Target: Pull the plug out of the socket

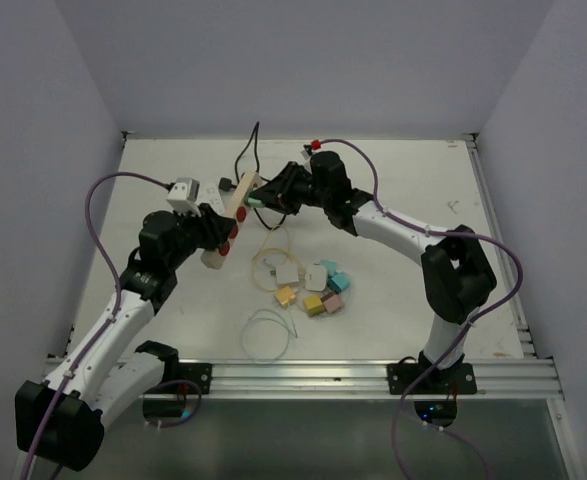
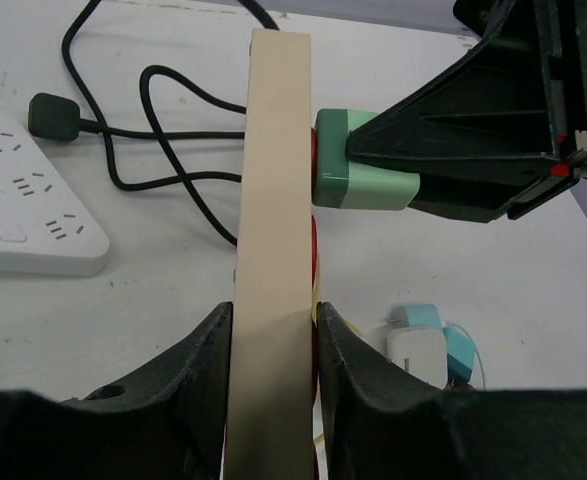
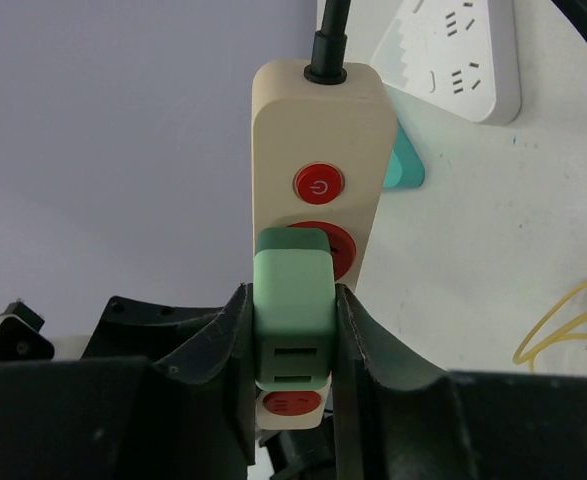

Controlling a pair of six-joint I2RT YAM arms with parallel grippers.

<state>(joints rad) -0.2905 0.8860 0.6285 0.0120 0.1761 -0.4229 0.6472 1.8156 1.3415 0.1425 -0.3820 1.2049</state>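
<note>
**Right wrist view: plug clasped, not yet drawn**

Left tool is closed on the cream socket strip. It clamps the strip's two broad faces near the middle and holds it clear of the worktop. The strip runs straight out beyond the fingertips. Judged purpose: to anchor the strip so that a pull acts on the plug alone.

Right tool meets the strip's socket face square-on. Its fingers sit one on each flank of the green plug, narrowed to the plug's width and apparently touching both sides. How firmly they press cannot be confirmed. The plug is seated in a red-ringed socket, its base flush against the strip, a little way beyond the left tool's fingertips. Past the right tool's tips lie the red power button and the black cable.

A white extension block lies on the worktop to the left tool's left, uninvolved.

Assessment: holding the flanks leaves the withdrawal line free. The pull should run straight back along the right tool's own axis. A skewed pull could bind the pins or twist the strip in the left tool's hold.
</note>
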